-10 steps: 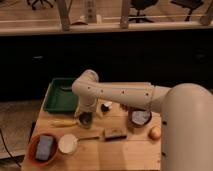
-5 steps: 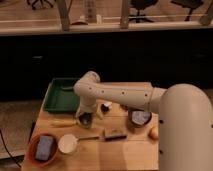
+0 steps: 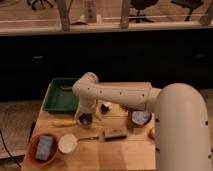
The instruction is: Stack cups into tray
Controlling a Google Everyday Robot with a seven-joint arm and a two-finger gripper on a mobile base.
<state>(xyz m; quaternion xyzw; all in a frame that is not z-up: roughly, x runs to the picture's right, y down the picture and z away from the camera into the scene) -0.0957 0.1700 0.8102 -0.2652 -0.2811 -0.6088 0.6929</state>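
Still, the pincer [image 3: 85, 114] stays down at the cup [image 3: 86, 120] near the tray [image 3: 54, 101]; it is still open.

pale matt wood for the table [image 3: 125, 157], its planks showing. the tray [image 3: 53, 103] is smooth green plastic with a faint sheen. the arm [image 3: 120, 95] wears a glossy off-white shell. the gripper [image 3: 86, 116], off-white too, sits just in front of the tray at the pale translucent cup [image 3: 84, 121].
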